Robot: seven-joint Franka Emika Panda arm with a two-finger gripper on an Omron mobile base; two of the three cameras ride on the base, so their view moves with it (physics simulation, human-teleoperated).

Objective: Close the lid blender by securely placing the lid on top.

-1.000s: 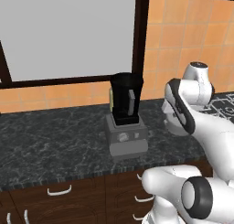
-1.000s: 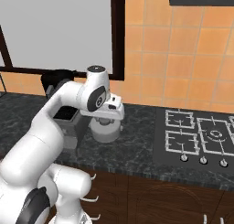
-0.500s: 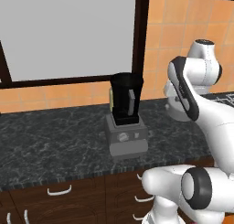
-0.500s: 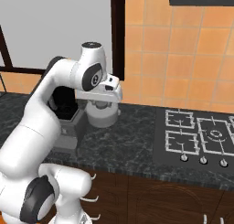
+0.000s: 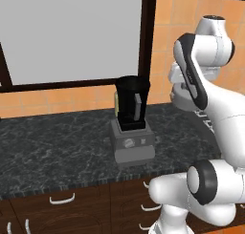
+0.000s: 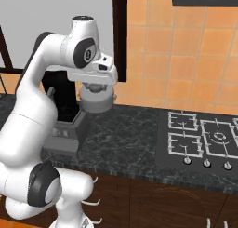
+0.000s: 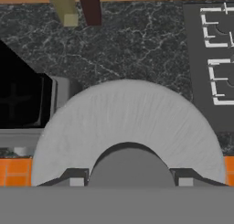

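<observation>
The two-finger gripper (image 7: 128, 179) is clamped on the raised central knob of the round, light-grey lid (image 7: 128, 127), 1 finger pad on each side of the knob in the hand view. In the right base view the lid (image 6: 96, 99) hangs flat beneath the hand, lifted well clear of the dark speckled stone counter (image 6: 135, 138).

The relation that matters: the tall black tapered blender jar on its boxy grey base (image 5: 132, 128) stands off to one side of the gripper, not underneath it. In the hand view the jar's open black mouth (image 7: 20, 97) shows at the left edge, beside the lid's rim, with counter directly below the lid's centre. In the right base view the jar (image 6: 65, 99) is just beside the lid, partly hidden by the arm. The jar's long axis is upright, and the lid sits level, so the 2 faces already look parallel; my judgement is that the coming move is first a further lift to clear the jar's rim, then a sideways carry toward the jar mouth, then a straight descent.

Beyond the gripper on the other side lies a gas hob with white-outlined burners (image 6: 204, 138).

No brand, label or legible writing appears; the blender's front panel shows small marks too blurred to read.
</observation>
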